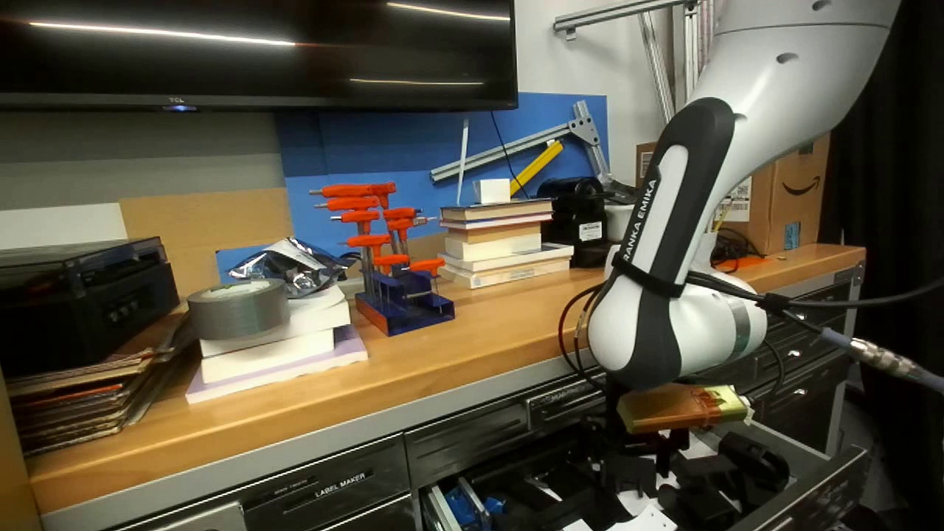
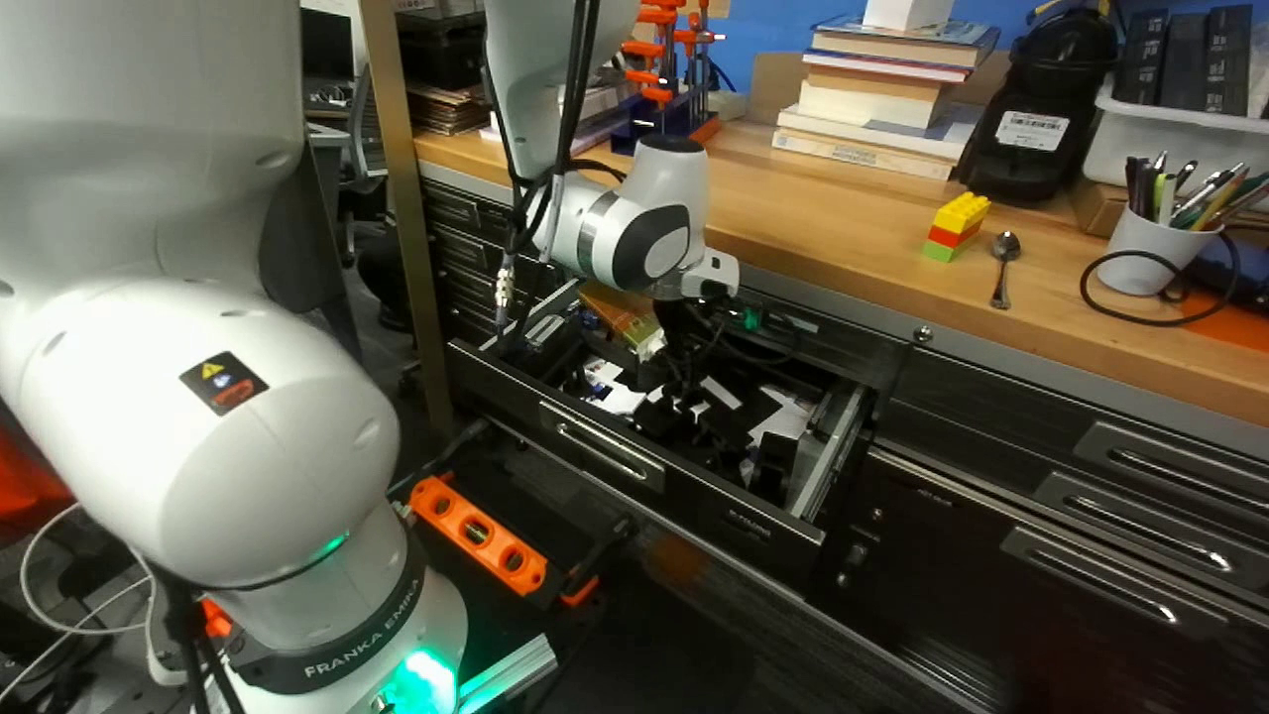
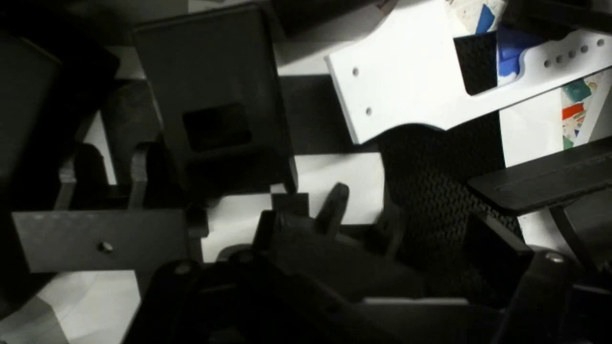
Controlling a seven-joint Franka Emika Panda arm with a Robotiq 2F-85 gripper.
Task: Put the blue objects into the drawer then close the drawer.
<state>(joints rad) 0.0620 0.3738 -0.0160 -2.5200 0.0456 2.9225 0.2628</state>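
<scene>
Claw (image 3: 382, 234): its fingers (image 3: 501, 242) stand spread well apart in the wrist view, pinching nothing; it hangs low over the drawer's contents, and whether it touches any of them I cannot tell.
Tabbed piece (image 3: 354, 260): dark, in line with the gap between the fingers; black lining (image 3: 435, 191) and a flat white plate (image 3: 406, 76) show just beyond.
Blue objects: their colour singles them out; I judge both to be in the drawer already, among the blackish pieces. The likeliest one is a bright blue piece, apart from the claw, toward the drawer's left end by the side rail (image 2: 833, 454). The second may be a piece closer to the fingers, though that is a guess.
Drawer (image 2: 709, 504): pulled well out, so closing is not yet done. The putting-in looks finished or nearly so; what remains, I judge, is lifting the claw clear and pushing the front, with its handle (image 2: 603, 451), home.
Bench (image 2: 843, 238): books (image 2: 872, 99), toy bricks (image 2: 954, 228) and a hex-key rack (image 1: 417, 317) sit well apart from the claw.
</scene>
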